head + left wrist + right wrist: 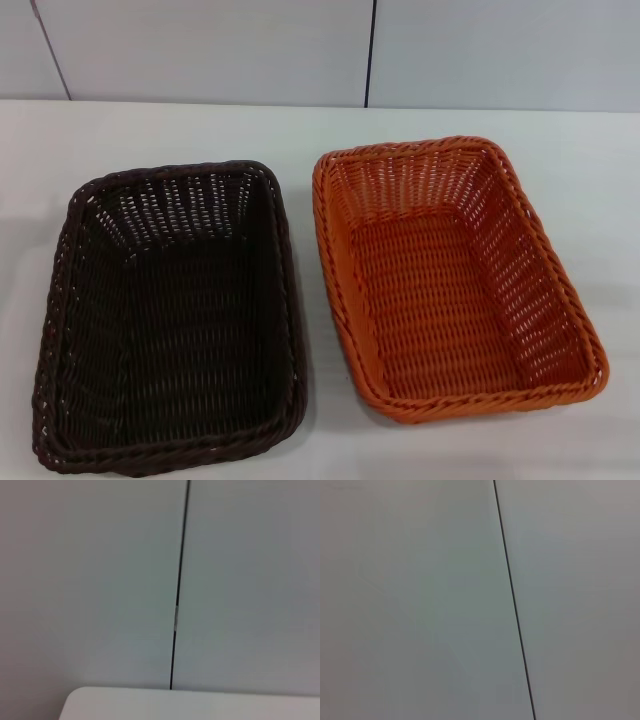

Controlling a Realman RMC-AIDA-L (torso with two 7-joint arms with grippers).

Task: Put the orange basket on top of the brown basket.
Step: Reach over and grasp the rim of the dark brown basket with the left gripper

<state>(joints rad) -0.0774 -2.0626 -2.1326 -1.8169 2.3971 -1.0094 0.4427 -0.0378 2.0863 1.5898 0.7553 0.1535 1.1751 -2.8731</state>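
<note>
- The brown basket point(170, 320) sits lower left on the white table point(560, 130).
- The orange basket point(450, 280) sits just beside it, centre right, seemingly not touching.
- Neither gripper is visible; their state I cannot tell.

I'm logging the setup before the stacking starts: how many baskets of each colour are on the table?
Orange basket: 1
Brown basket: 1
Total: 2 baskets, side by side on the white table, both empty, orange on the robot's right. Neither gripper is in view.
</note>
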